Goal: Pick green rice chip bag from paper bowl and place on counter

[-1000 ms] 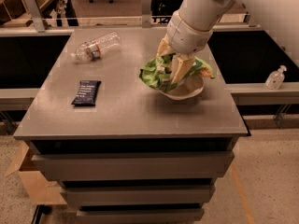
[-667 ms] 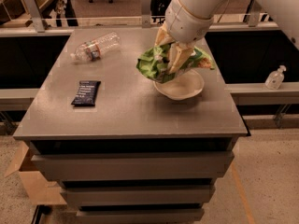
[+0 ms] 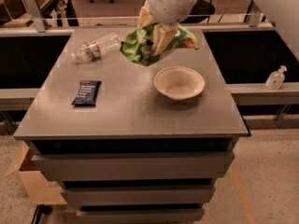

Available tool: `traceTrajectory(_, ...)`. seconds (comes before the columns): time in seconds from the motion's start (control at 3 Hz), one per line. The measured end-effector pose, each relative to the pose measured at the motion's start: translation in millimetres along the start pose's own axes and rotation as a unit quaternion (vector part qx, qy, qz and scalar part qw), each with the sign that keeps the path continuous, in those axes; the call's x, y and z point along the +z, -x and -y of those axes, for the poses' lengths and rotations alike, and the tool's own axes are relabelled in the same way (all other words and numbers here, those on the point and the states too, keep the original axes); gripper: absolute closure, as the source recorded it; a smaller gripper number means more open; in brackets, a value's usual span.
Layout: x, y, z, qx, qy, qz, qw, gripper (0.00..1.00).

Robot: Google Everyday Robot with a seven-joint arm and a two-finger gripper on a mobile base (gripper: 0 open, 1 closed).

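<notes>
**Bag clear of the bowl, set-down comes next**

The table offers bare grey top left of the bowl. The next move calls for lowering there, then letting go. The green rice chip bag hangs above the table's back, apart from the empty paper bowl. The gripper clamps the bag's crumpled middle, seemingly almost closed.

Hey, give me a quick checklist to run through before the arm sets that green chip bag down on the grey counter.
1. Two-finger gripper shut on the bright green glossy rice chip bag, above the counter's back edge: ok.
2. Bag out of the round off-white paper bowl: ok.
3. Bare patch of flat grey counter in front of the bag: ok.
4. Clear plastic bottle lying to the left, apart from the bag: ok.
5. Dark blue snack bar wrapper well away: ok.
6. Grip firm enough: cannot tell.
</notes>
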State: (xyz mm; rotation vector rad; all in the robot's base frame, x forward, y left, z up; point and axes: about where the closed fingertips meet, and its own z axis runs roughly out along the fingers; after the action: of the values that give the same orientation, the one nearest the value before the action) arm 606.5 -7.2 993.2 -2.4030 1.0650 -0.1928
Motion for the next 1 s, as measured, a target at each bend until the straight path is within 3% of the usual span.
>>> traceTrajectory(0.33,13,14,31,-0.019,-0.01,0.002,0.9998,1.0)
traceTrajectory(1.0,72,37,61,-0.039,0.027,0.018,0.9987,1.0)
